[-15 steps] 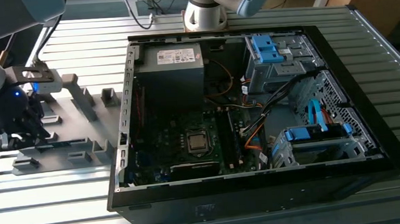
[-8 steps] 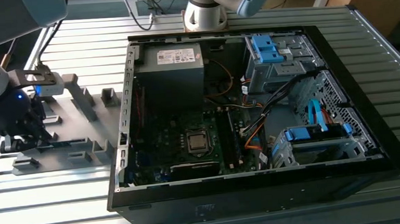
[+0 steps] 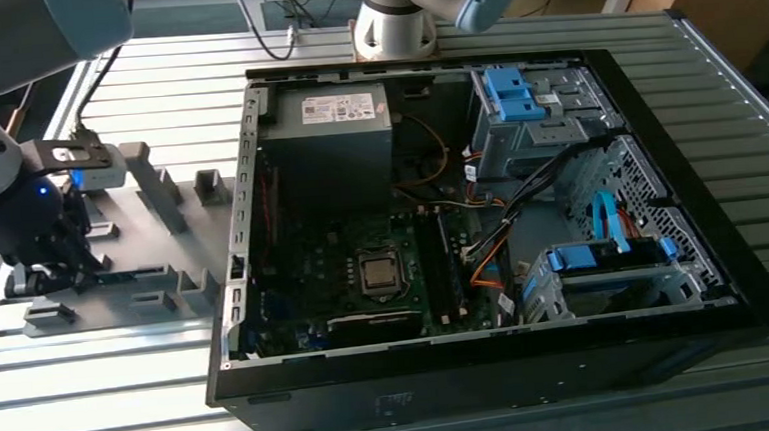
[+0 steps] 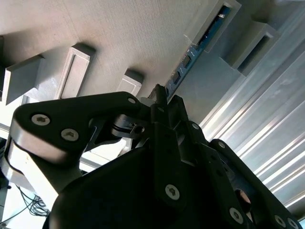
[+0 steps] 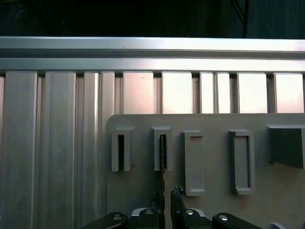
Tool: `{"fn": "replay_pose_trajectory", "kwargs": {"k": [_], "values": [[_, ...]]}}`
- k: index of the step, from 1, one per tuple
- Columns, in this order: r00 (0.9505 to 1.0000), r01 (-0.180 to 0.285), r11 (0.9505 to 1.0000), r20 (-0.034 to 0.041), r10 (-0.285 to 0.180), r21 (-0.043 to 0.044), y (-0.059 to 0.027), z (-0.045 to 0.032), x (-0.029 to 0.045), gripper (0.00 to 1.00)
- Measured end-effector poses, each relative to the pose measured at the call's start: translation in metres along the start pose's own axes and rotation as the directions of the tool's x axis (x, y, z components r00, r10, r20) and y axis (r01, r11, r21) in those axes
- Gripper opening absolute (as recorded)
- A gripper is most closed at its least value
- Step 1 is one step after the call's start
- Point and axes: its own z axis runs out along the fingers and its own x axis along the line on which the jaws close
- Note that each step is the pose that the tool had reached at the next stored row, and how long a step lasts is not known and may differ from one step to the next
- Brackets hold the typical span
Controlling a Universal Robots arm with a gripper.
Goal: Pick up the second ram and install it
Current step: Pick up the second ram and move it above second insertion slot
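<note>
An open black case (image 3: 435, 378) lies on a slatted metal table (image 3: 724, 84). Inside the case, a grey power supply (image 3: 332, 129) fills the far corner on the exterior view's left. The motherboard (image 3: 314, 265) lies nearer, with a bare CPU (image 3: 380, 272) at its middle. One blue caddy (image 3: 511, 93) sits in the case's far corner on the exterior view's right, and another caddy (image 3: 601, 254) in its near corner on that side. Just beside the case, on the exterior view's left, a grey tray (image 3: 193, 237) carries upright blocks (image 3: 162, 189).
</note>
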Motion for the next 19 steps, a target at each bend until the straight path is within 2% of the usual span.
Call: {"fn": "replay_pose_trajectory", "kwargs": {"k": [19], "values": [[1.0, 0.0, 1.0, 0.0002, 0.0, 0.0004, -0.0004, 0.0123, 0.0006, 0.24]]}}
